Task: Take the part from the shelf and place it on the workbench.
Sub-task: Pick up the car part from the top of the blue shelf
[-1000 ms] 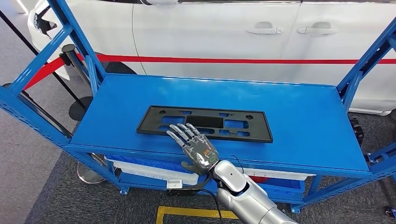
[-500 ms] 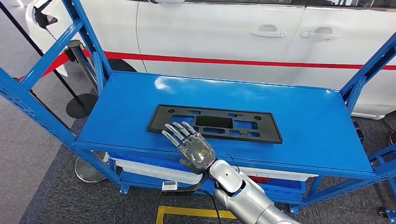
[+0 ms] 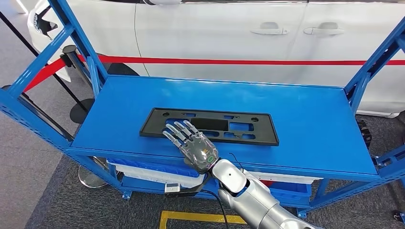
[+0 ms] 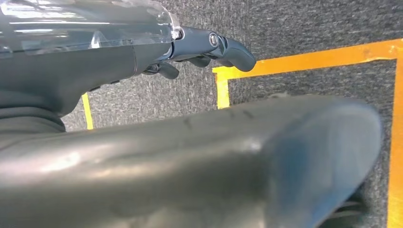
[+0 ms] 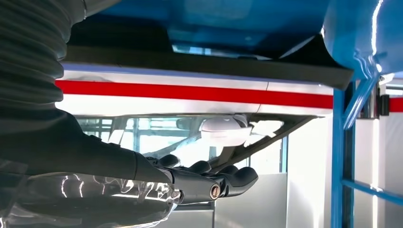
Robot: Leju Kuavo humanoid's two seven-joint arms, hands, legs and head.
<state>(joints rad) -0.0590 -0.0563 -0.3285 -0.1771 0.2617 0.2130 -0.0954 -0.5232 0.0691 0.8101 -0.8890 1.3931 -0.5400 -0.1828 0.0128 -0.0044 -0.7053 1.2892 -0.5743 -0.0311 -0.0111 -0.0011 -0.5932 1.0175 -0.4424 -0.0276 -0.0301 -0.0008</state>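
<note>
The part is a flat black plastic frame [image 3: 265, 130] with several cut-outs, lying flat on the blue shelf top [image 3: 310, 119], slightly left of centre. My right hand [image 3: 193, 145] comes in over the shelf's front edge, back up. Its fingers [image 3: 177, 131] are spread straight over the part's near left edge, and I cannot tell whether they touch it. In the right wrist view the same hand [image 5: 199, 183] holds nothing, and the part shows as a dark strip [image 5: 214, 61] against the blue shelf. My left hand [image 4: 209, 45] hangs over the floor, holding nothing.
Blue uprights [image 3: 71, 36] and slanted braces [image 3: 377, 57] frame both shelf ends. A white car [image 3: 229, 33] with a red barrier tape [image 3: 239, 61] stands behind. A lower shelf level [image 3: 143, 171] carries white trays. Yellow tape [image 3: 200, 217] marks the grey carpet.
My right hand has slid a little forward and to the left, so its fingers reach further over the part's near edge. The view swayed briefly and came back; the part has not moved.
</note>
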